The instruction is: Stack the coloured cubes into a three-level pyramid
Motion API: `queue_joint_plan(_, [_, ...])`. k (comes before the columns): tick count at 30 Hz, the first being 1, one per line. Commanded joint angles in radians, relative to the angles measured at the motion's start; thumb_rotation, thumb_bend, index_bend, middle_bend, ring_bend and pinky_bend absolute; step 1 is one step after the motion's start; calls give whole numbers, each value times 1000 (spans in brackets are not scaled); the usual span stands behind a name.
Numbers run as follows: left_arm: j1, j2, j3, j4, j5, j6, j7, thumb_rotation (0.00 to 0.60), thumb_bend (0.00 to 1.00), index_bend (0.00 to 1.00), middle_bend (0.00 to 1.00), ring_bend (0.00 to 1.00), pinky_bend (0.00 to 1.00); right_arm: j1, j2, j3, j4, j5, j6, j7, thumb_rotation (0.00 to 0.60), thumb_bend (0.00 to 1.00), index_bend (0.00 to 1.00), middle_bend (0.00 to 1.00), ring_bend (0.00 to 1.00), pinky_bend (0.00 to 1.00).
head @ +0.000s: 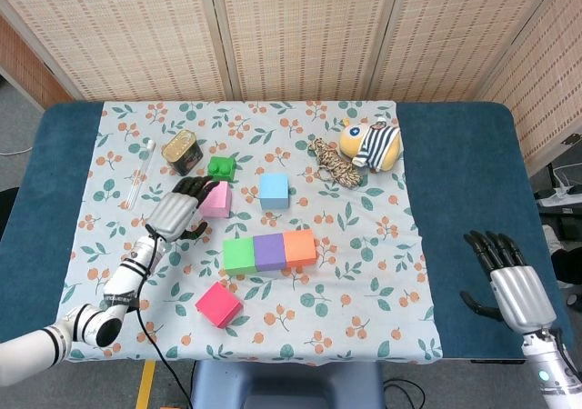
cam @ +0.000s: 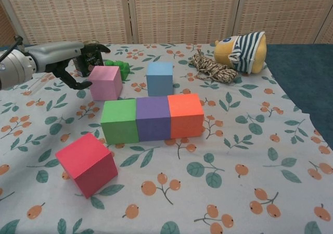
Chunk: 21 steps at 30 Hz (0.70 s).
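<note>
Left hand [head: 175, 214] is seen just beside pink cube [head: 218, 202], fingers [head: 194, 187] apart, nothing held. Right hand [head: 511, 282] is spread at tabletop [head: 473, 182] edge, w/ green [head: 238, 255], purple [head: 269, 251], orange cubes [head: 300, 246] rowed centrally.

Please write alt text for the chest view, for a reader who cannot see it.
The left hand reaches over the pink cube, fingers apart, not gripping it. In front, green, purple and orange cubes form a row; a red cube lies nearer.
</note>
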Motion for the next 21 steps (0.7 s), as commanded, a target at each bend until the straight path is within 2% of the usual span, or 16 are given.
queue_joint_plan(1, [-59, -64, -11, 111, -66, -61, 42, 600, 400, 0, 0, 0, 81, -5, -3, 15, 1, 1, -23, -12, 528, 198, 8, 55, 0, 56])
queue_joint_plan(6, [-101, -122, -11, 212, -99, -102, 36, 600, 399, 0, 0, 0, 81, -17, -1, 37, 1, -6, -47, -13, 527, 198, 7, 56, 0, 56])
queue_joint_plan(13, [-122, -156, 4, 274, -95, -116, 10, 600, 397, 0, 6, 0, 81, -26, -5, 65, 6, -3, -82, -21, 528, 198, 6, 55, 0, 56])
queue_joint_plan(18, [-130, -182, 16, 321, -80, -95, 14, 600, 393, 0, 126, 0, 81, -32, -3, 78, 6, -8, -100, -23, 527, 199, 5, 55, 0, 56])
queue_joint_plan(21, [-133, -194, 15, 342, -84, -87, 12, 600, 386, 0, 257, 20, 81, -38, -2, 84, 5, -15, -106, -23, 528, 199, 5, 55, 0, 56])
